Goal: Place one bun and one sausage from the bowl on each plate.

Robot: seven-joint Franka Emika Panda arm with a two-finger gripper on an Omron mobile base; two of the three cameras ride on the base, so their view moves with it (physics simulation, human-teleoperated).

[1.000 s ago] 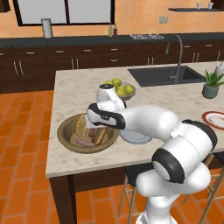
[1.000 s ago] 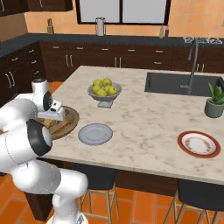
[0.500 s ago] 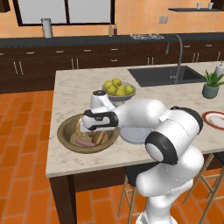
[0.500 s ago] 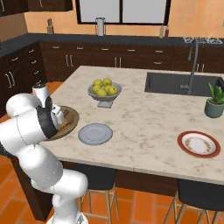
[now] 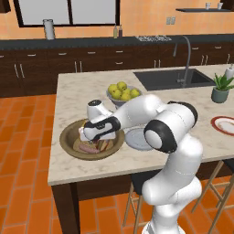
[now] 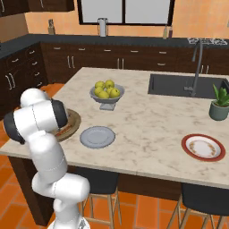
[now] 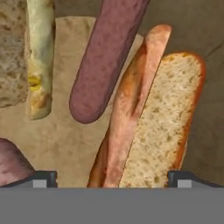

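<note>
Lowered since the prior frame, your gripper (image 7: pixel 111 177) now sits inside the bowl (image 5: pixel 68 137). Fingers spread (straddling a bun (image 7: pixel 162 127)); nothing grasped, so both plates await.

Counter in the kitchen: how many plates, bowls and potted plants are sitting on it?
Plates: 2, the grey-blue plate and the red-rimmed plate
Bowls: 2, the brown bowl and the fruit bowl
Potted plant: 1
Total: 5

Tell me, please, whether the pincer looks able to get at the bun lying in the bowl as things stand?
Probably yes: the pincer is open right over the bun in the bowl, fingertips either side, though a sausage leans against it.
</note>
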